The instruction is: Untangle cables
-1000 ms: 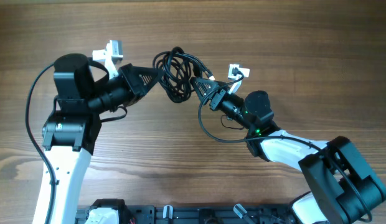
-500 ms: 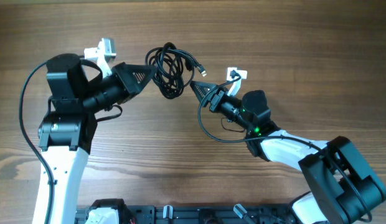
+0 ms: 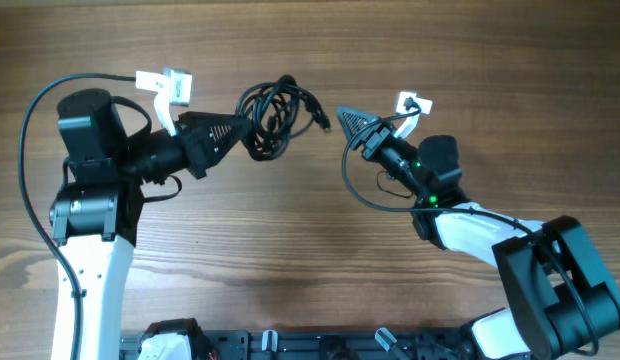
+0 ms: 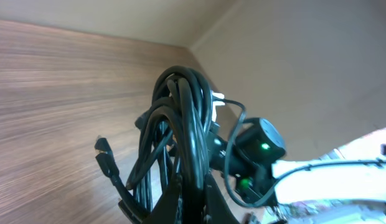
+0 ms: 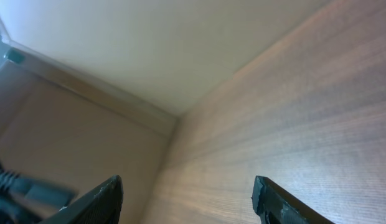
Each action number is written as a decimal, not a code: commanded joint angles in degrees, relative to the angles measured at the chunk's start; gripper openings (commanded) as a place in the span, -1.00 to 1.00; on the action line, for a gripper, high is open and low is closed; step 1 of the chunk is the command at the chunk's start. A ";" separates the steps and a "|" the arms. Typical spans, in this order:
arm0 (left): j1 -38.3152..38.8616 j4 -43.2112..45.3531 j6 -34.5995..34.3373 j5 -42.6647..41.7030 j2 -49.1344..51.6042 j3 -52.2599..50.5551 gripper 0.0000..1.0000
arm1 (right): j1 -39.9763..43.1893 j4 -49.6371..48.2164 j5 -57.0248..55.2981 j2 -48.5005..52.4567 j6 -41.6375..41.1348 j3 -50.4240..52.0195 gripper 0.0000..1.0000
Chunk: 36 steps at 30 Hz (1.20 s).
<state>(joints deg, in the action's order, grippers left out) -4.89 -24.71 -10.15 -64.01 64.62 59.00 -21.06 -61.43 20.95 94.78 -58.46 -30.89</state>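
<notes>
Thin glossy black cables [image 3: 278, 112] in looped tangle, small plug ends free, clamped by left pincer [image 3: 242, 136]; right pincer [image 3: 346, 114] spread wide, empty, apart from bundle; wood-grain table [image 3: 310, 240]

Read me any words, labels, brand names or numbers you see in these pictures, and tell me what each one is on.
No text can be read in any view.
The cables, the wooden table and the white camera mounts show no lettering.
The only mark is a green light on the right arm, not a word or number.
</notes>
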 commanded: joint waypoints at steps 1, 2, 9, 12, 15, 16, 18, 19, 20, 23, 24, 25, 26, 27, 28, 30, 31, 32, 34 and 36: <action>-0.26 0.28 4.00 -13.16 -0.57 1.07 -0.92 | 1.27 -2.60 -0.44 -0.61 1.44 -0.55 0.37; -0.26 0.26 3.98 -14.21 -0.57 1.07 -0.92 | 1.27 -3.08 -0.63 -0.61 1.49 -0.55 0.36; 0.31 0.02 4.90 -15.91 -0.42 1.05 -0.92 | 1.27 -11.98 0.83 -0.61 1.27 -0.57 0.37; 1.68 0.07 5.55 -15.34 -0.31 1.05 -0.92 | 1.20 -14.84 3.93 -0.61 0.48 -0.57 0.37; 2.78 0.02 5.51 -12.35 0.50 1.05 -0.92 | 1.03 -16.94 8.24 -0.61 -0.52 -0.57 0.37; 2.91 0.02 5.51 -11.91 0.79 1.05 -0.92 | 0.96 -17.64 9.70 -0.61 -0.61 -0.57 0.37; 2.91 0.07 5.51 -11.74 1.81 1.05 -0.92 | 0.94 -19.08 12.70 -0.61 -1.38 -0.57 0.36; 2.91 0.04 5.51 -11.19 2.27 1.05 -0.92 | 0.94 -19.56 13.86 -0.61 -1.73 -0.57 0.36; 2.91 0.02 5.46 -9.99 2.60 1.05 -0.92 | 0.94 -20.31 14.86 -0.61 -1.70 -0.57 0.35; 2.91 0.00 5.46 -5.70 3.45 1.05 -0.92 | 0.87 -22.99 17.86 -0.61 -1.70 -0.57 0.34; 2.91 0.04 5.44 -4.83 3.65 1.05 -0.92 | 0.87 -23.50 19.08 -0.61 -1.75 -0.57 0.33; 2.91 0.02 5.44 -3.76 3.65 1.05 -0.92 | 0.87 -23.45 19.96 -0.61 -1.73 -0.57 0.33; 2.91 0.04 5.44 -3.15 3.65 1.05 -0.92 | 0.81 -23.32 21.00 -0.61 -1.70 -0.57 0.33; 2.91 0.07 5.44 -3.15 3.65 1.05 -0.92 | 0.61 -22.86 21.94 -0.61 -1.62 -0.57 0.33; 2.91 0.07 5.44 -3.13 3.65 1.05 -0.92 | 0.31 -22.43 22.51 -0.61 -1.53 -0.57 0.33; 2.91 0.07 5.44 -3.13 3.65 1.05 -0.92 | -0.17 -20.81 22.75 -0.61 -1.51 -0.57 0.33; 2.91 0.07 5.44 -3.13 3.65 1.05 -0.92 | -0.33 -20.52 22.75 -0.61 -1.49 -0.55 0.33; 2.91 0.07 5.44 -2.86 3.65 1.05 -0.92 | -0.42 -20.55 22.73 -0.61 -1.53 -0.57 0.33; 2.91 0.00 5.44 0.61 3.65 1.05 -0.92 | -0.42 -20.65 22.71 -0.61 -1.81 -0.57 0.32; 2.91 0.02 5.49 9.18 3.65 1.05 -0.92 | -0.42 -20.76 22.86 -0.61 -3.52 -0.55 0.30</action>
<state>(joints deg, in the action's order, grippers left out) -2.20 -24.95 -6.04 -63.83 68.47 59.00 -21.08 -81.89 42.19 94.78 -60.05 -30.92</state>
